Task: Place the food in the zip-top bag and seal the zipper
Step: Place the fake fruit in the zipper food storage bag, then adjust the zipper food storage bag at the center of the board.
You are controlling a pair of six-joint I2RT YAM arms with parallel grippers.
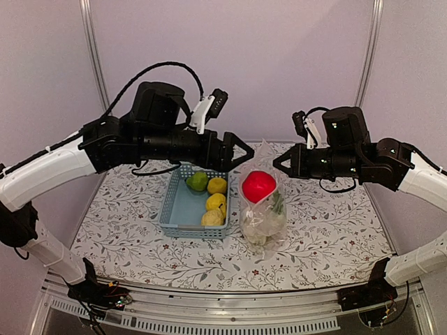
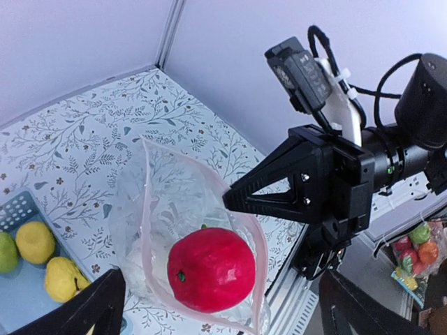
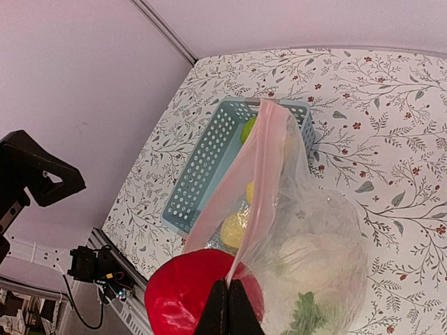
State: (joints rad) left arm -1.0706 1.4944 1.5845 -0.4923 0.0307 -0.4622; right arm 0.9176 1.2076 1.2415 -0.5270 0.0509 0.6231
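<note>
Now, tomato (image 1: 258, 185) sits at the mouth of the zip-top bag (image 1: 265, 223).
The right tool (image 3: 228, 286) pinches its rim; the left tool (image 1: 246, 155) gapes, empty, just beside.

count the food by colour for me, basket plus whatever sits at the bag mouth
yellow lemons, in the blue basket: 3
green piece, in the basket: 1
red tomato, at the mouth of the zip-top bag: 1
total: 5, leaving out the pale pieces lower in the bag, too unclear to count
</note>
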